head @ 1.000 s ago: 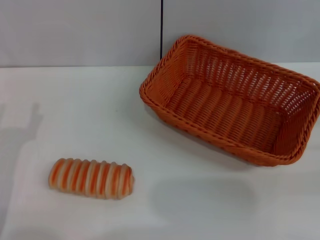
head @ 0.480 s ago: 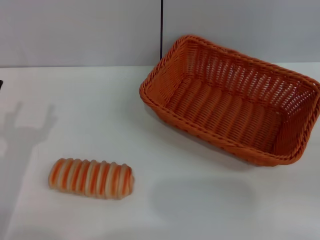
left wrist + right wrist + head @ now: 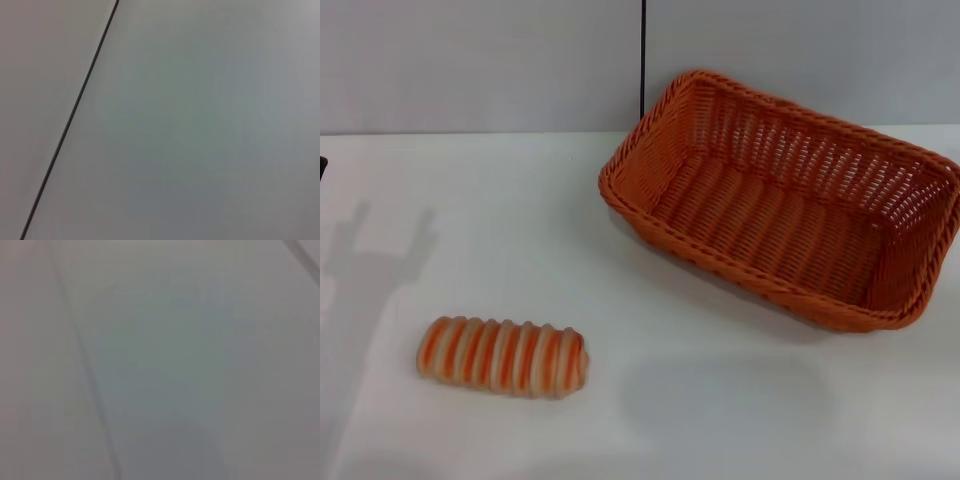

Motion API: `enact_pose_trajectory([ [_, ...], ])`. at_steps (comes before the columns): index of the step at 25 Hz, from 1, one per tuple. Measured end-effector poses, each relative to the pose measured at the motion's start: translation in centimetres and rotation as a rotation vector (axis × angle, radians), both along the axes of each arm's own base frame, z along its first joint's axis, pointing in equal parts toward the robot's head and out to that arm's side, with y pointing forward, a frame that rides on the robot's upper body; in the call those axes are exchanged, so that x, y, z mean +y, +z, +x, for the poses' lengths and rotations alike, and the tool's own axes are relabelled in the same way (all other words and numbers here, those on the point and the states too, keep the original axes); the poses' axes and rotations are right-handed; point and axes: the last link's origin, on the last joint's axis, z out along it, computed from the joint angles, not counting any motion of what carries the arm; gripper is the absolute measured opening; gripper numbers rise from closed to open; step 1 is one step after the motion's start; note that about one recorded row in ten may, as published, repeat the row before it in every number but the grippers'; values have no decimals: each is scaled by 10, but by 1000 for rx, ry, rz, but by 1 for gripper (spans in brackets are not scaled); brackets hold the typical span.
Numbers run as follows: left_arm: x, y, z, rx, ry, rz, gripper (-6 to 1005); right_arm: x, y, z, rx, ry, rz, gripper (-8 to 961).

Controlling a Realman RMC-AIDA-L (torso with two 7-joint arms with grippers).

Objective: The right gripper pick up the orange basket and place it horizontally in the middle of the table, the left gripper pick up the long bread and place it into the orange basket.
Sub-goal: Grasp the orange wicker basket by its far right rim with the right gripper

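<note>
The orange basket [image 3: 785, 205] stands on the white table [image 3: 650, 390] at the back right, set at a slant, open side up and empty. The long bread [image 3: 503, 356] lies striped face up near the front left, well apart from the basket. Neither gripper shows in the head view. Only a thin dark sliver [image 3: 322, 167] touches the left edge, and a forked shadow [image 3: 380, 250] falls on the table behind the bread. Both wrist views show little but a grey surface.
A grey wall with a black vertical seam [image 3: 643, 60] rises behind the table. The same kind of seam [image 3: 70, 117] crosses the left wrist view. Bare tabletop lies between the bread and the basket and along the front.
The forked shadow at the left has moved in over the table and grown sharper, and a dark sliver has appeared at the left edge. Basket and bread have not moved.
</note>
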Motion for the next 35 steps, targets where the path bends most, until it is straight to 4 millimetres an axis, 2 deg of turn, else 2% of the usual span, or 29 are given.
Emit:
enact_pose_trajectory([
  [4, 1, 1, 0, -1, 0, 3, 860, 4, 1, -10, -65, 38, -58, 456],
  [7, 2, 1, 1, -1, -4, 4, 860, 14, 4, -23, -205, 72, -199, 454],
  [11, 6, 0, 3, -1, -11, 2, 860, 21, 9, -31, -281, 82, -319, 455],
  [17, 10, -2, 4, 1, -9, -11, 859, 25, 34, -47, -387, 35, -411, 472],
  [20, 10, -3, 2, 1, 1, -17, 859, 31, 57, -54, -414, -50, -435, 481],
  [21, 10, -3, 2, 1, 1, -17, 859, 31, 57, -54, -414, -50, -435, 520],
  [25, 9, -4, 2, 0, 5, -21, 859, 48, 80, -63, -450, -144, -493, 678],
  [29, 9, -4, 2, -2, 9, -24, 859, 52, 91, -70, -463, -194, -503, 680],
  [30, 8, -5, 1, -4, 11, -25, 859, 52, 99, -74, -479, -227, -505, 681],
  [34, 7, -6, 1, -8, 16, -27, 859, 50, 100, -79, -542, -250, -559, 683],
  [35, 6, -6, 0, -8, 23, -31, 859, 49, 93, -79, -604, -264, -621, 683],
])
